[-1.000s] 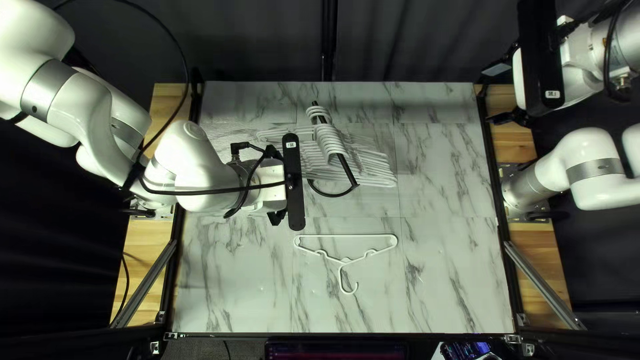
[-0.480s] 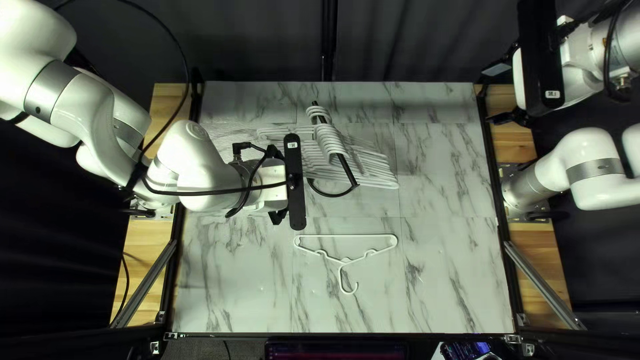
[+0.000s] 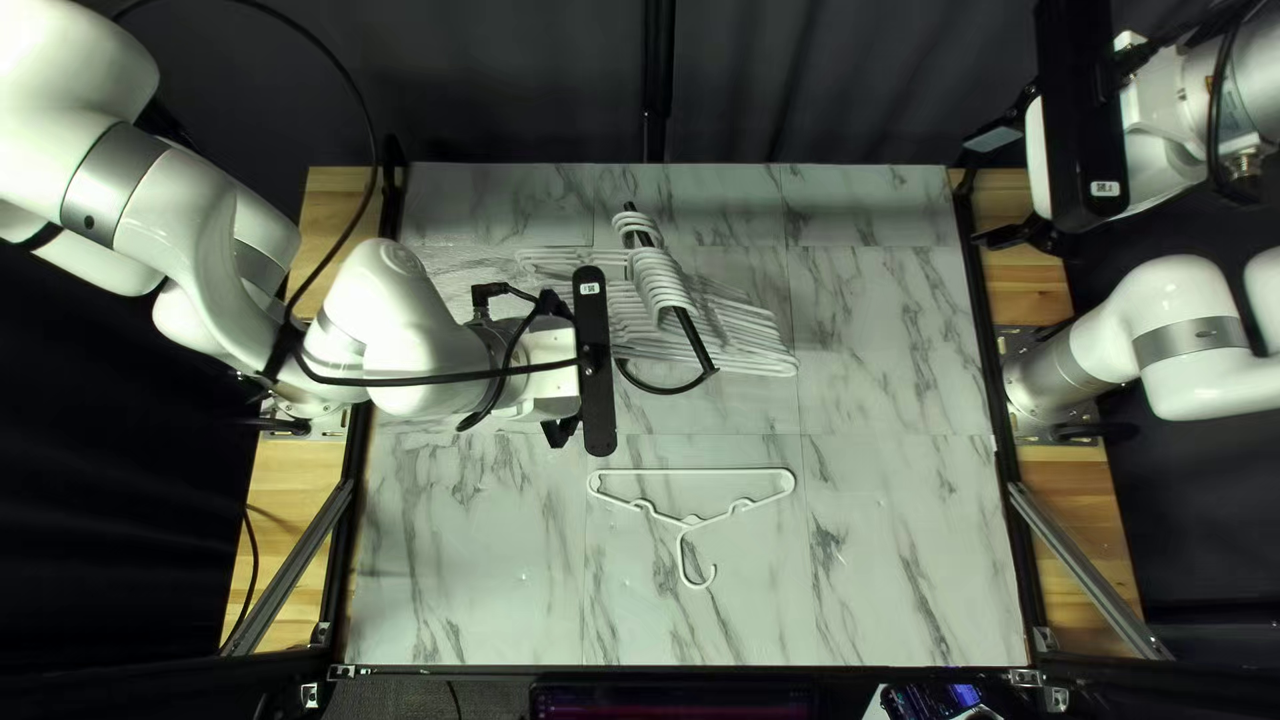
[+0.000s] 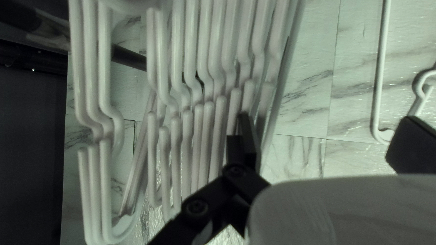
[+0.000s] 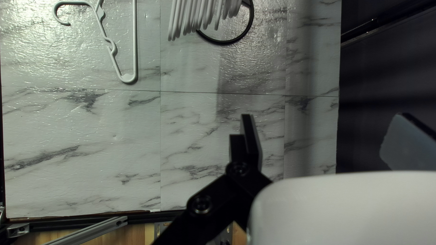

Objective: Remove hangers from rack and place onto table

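The left pincer (image 3: 560, 432) is hanging open beside the rack (image 3: 692, 338), which is holding hangers (image 3: 656, 280) toward the table's (image 3: 907, 534) far edge. One loose hanger (image 3: 694, 471) is lying nearer us. Right pincer (image 3: 976, 192) is hanging open by the far right corner.

Counter (image 3: 907, 560): white, grey marble veining, thin dark seam lines. Loose hanger (image 3: 682, 526) plain white; rack hangers (image 3: 747, 350) also white. Rack (image 3: 696, 342) black. Curtain (image 3: 520, 94) near-black. Left arm (image 3: 400, 314) and right arm (image 3: 1194, 287) white, with grey bands; cable (image 3: 440, 383) black. Left pincer (image 3: 562, 432) black; right pincer (image 3: 984, 190) mostly black. Side boards (image 3: 278, 540) tan, wood-grained. Slanted rails (image 3: 288, 568) silver-grey.
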Tool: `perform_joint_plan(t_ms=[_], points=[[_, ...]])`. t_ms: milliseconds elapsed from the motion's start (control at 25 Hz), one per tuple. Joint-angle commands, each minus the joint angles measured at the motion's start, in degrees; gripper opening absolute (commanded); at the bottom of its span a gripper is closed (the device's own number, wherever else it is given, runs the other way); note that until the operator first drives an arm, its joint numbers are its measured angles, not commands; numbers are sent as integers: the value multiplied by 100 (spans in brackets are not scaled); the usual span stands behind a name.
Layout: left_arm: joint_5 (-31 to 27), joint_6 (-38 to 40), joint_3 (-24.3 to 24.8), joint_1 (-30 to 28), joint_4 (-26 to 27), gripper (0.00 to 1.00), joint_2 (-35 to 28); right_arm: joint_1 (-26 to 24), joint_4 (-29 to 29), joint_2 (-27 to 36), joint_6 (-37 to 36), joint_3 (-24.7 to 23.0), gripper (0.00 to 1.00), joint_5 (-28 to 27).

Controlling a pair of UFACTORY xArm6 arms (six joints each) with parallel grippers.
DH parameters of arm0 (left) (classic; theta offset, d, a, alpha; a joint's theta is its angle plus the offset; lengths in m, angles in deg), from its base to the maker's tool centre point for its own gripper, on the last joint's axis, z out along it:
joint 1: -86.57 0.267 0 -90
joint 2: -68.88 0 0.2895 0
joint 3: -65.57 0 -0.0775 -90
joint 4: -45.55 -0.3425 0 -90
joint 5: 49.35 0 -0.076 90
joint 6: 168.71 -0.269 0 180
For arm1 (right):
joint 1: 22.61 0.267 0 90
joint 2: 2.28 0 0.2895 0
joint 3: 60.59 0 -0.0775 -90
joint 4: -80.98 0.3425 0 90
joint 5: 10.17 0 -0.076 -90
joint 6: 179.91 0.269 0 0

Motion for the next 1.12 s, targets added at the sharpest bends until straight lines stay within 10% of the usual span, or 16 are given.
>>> perform_joint_plan(t_ms=[40,1120], points=[[41,17,-21,-8,-5,100,40,0,0,0,0,0,100,0],[0,181,-163,-231,-43,100,172,0,0,0,0,0,100,0]])
